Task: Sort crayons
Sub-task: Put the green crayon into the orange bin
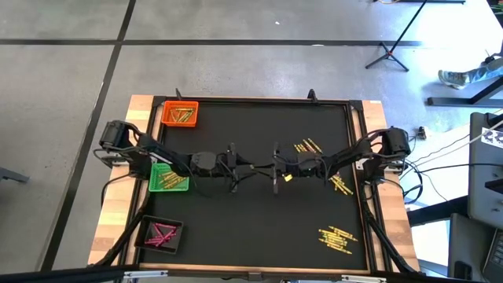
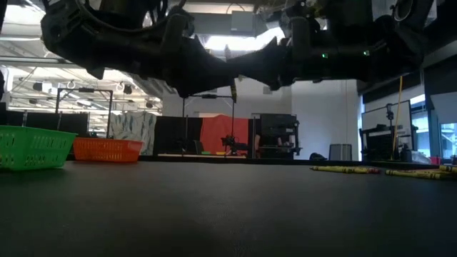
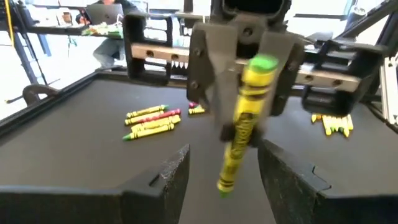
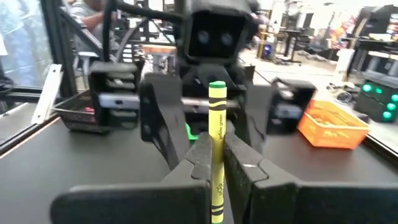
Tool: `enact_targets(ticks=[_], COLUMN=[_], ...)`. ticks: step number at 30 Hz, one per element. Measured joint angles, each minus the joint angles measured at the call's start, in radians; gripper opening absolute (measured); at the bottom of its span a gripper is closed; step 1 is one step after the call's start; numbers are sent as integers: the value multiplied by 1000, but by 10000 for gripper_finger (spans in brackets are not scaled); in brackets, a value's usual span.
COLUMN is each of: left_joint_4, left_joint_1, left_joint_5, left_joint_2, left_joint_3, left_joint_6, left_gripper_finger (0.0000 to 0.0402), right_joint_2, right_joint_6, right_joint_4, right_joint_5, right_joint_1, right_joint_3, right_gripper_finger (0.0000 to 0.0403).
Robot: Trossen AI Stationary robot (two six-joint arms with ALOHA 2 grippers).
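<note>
Black matting (image 1: 251,212) covers the wooden-edged table, with open workshop floor and stands beyond it. Both arms reach in from the sides and meet near the middle of the mat. The right gripper (image 4: 214,163) is clamped on a yellow crayon (image 4: 216,149), holding it upright; from the left wrist camera that same crayon (image 3: 245,121) hangs tilted in the right gripper's jaws. The left gripper (image 3: 221,171) faces it with its fingers (image 3: 171,177) spread wide on either side of the crayon's lower end, and I cannot tell whether they touch it.

Seen from above, loose yellow crayons lie in three clusters: one (image 1: 307,146) at about one o'clock from the mat's centre, one (image 1: 341,185) at three o'clock, and one (image 1: 338,239) at five o'clock. At the mat's left edge sit three small trays: an orange tray (image 1: 180,114) at eleven o'clock with orange-gold sticks in it, a green tray (image 1: 168,178) at nine o'clock, and a black tray (image 1: 160,233) at seven o'clock holding pink crayons (image 1: 162,233).
</note>
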Motion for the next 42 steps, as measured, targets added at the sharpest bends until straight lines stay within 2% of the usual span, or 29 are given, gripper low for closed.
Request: enact_targets(ticks=[10, 13, 26, 28, 31, 34, 37, 42], left_joint_4=[15, 22, 29, 29, 23, 19, -49, -328], left_joint_1=[-27, -37, -38, -38, -38, -38, -38, -38], left_joint_5=[-46, -61, -65, -64, -64, -63, -64, -154], left_joint_2=[36, 35, 35, 35, 35, 34, 7, -113], left_joint_3=[18, 19, 19, 19, 18, 19, 18, 18], left_joint_6=[9, 27, 69, 69, 69, 71, 72, 57], left_gripper_finger=[171, 160, 19, 8, 10, 12, 12, 13], right_joint_2=[0, 0, 0, 0, 0, -7, -49, -189], right_joint_6=[-9, -11, 63, 97, 102, 105, 105, 66], right_joint_4=[-28, -28, -60, -67, -72, -81, -110, -203], right_joint_5=[-12, -12, -5, -6, -8, -44, -83, -84], right_joint_1=[0, 0, 0, 0, 0, 0, -1, 0], right_joint_3=[12, 12, 42, 47, 48, 48, 42, -24], right_gripper_finger=[17, 17, 17, 17, 20, 43, 82, 136])
